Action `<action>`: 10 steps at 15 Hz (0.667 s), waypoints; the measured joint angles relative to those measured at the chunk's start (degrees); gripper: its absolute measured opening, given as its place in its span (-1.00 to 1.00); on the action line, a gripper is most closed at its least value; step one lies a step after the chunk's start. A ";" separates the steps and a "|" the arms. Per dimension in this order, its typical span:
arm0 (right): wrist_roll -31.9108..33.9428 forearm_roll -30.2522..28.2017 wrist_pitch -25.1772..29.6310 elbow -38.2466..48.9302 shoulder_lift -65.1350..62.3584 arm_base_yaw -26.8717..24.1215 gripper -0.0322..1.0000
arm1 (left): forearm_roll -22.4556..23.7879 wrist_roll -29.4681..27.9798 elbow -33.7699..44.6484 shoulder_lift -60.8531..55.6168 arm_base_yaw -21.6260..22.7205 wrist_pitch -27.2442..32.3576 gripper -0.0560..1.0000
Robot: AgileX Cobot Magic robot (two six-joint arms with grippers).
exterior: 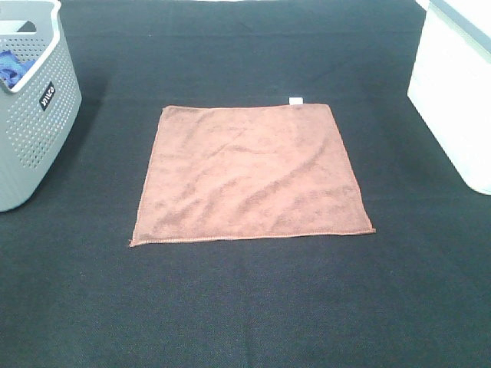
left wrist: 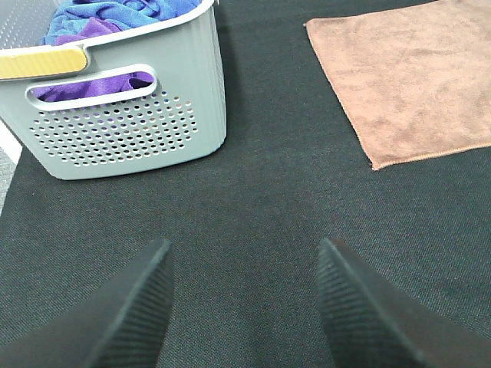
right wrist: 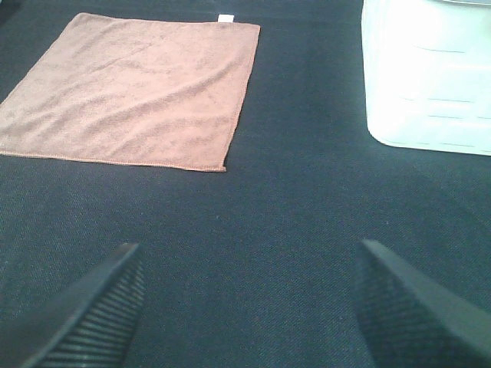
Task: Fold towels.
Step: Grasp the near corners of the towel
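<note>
A square reddish-brown towel lies spread flat in the middle of the black table, its small white tag at the far edge. The left wrist view catches one of its near corners, and the right wrist view shows most of it with the tag. My left gripper is open above bare black cloth, short of the towel and holding nothing. My right gripper is open too, wide, over bare cloth on the towel's other side. Neither arm appears in the high view.
A grey perforated basket stands at the far left with blue and purple cloths inside. A white bin stands at the far right, seen close in the right wrist view as a white bin.
</note>
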 joint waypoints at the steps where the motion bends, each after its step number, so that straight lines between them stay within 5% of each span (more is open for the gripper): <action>1: 0.00 0.00 0.00 0.00 0.00 0.00 0.44 | 0.00 0.00 0.00 0.00 0.00 0.00 0.14; 10: 0.00 0.00 0.00 0.00 0.00 0.00 0.44 | 0.00 0.00 0.00 0.00 0.00 0.00 0.14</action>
